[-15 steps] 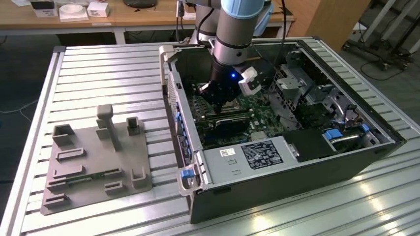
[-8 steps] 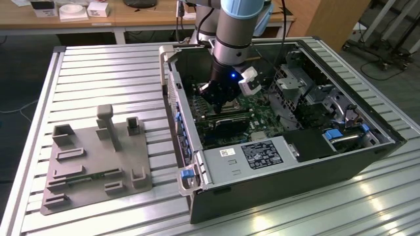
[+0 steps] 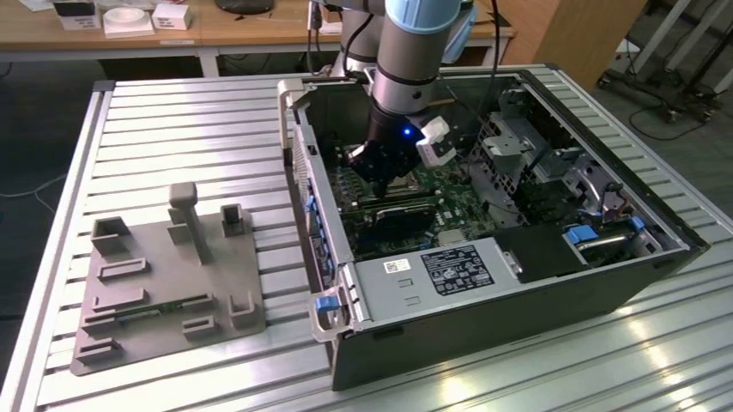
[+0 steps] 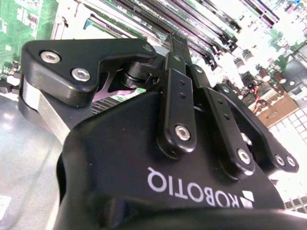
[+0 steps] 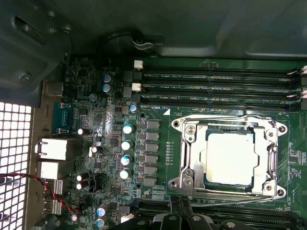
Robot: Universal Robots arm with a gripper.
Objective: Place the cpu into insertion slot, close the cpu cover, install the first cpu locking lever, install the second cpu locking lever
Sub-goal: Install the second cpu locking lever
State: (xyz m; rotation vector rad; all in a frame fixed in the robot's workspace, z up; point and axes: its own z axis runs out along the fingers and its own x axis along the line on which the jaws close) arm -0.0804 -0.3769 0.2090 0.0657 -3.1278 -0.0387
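In the exterior view the arm is seen reaching steeply down from above into the open computer case (image 3: 504,249), which lies on a slatted metal table (image 3: 172,129); the gripper (image 3: 384,163) is held low over the green motherboard (image 3: 452,202), at the place where the insertion slot sits, so that the slot itself is largely covered by the gripper body. A grey fixture plate (image 3: 160,275) with upright holders lies on the table towards the exterior view's left, well apart from the case. In the second wrist view the gripper's black linkage (image 4: 177,110) is seen from behind against the rows of long memory slots (image 4: 192,19); the claw is closed and holding nothing. In the first wrist view the cpu (image 5: 231,158) is seen lying flat in the insertion slot (image 5: 229,155), its pale metal face showing through the window of the cpu cover (image 5: 192,155), which appears to be folded down over it. The placing of the chip is therefore judged done and the cover judged closed or nearly so; thin silver levers run along the frame's edges, but whether either is latched cannot be made out.
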